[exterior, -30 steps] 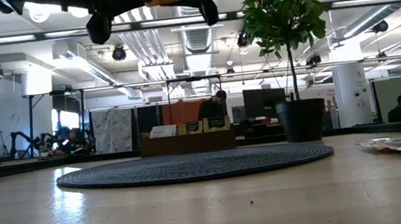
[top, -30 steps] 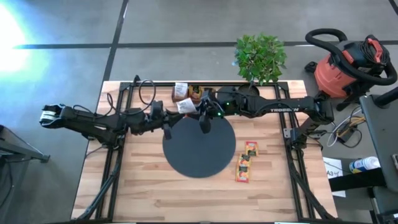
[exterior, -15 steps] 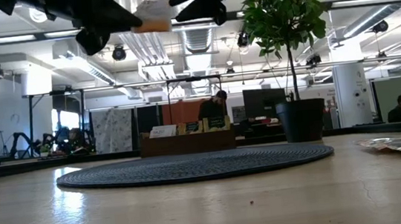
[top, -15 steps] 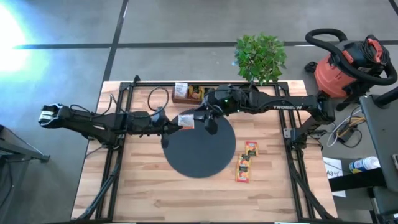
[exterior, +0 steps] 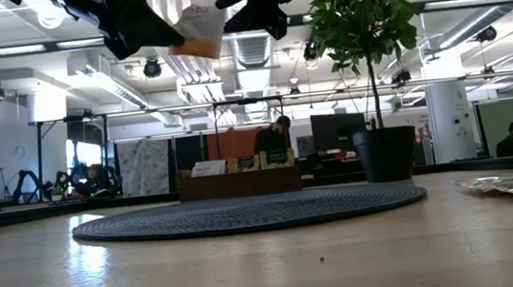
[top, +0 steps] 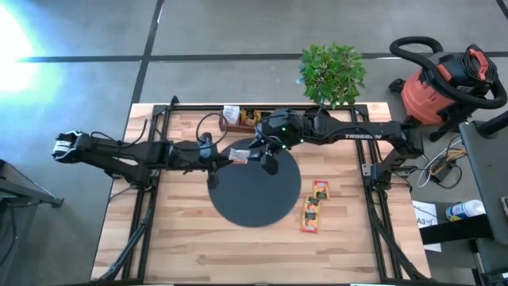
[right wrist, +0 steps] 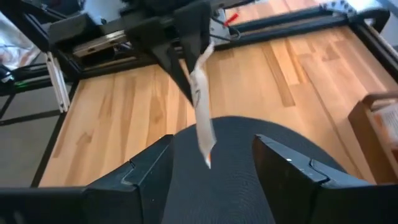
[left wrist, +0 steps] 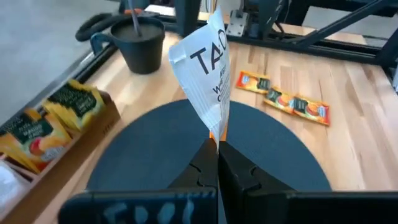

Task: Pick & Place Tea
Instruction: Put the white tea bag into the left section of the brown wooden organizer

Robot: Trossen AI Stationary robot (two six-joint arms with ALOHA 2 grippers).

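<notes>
The white tea sachet (left wrist: pixel 205 74) with an orange edge is pinched at its lower end between the pressed-together fingers of the left gripper (left wrist: pixel 216 149), and it stands up from them in the air above the edge of the black mat (top: pixel 254 195). The right gripper (right wrist: pixel 211 163) is just in front of it with its fingers (right wrist: pixel 149 171) spread wide, one on each side of the sachet's free end and not touching it. More tea sachets (top: pixel 313 208) lie on the table (top: pixel 182 246) beyond the mat, well apart from both grippers, and the wooden box (top: pixel 248 119) stands near the plant (top: pixel 332 73).
</notes>
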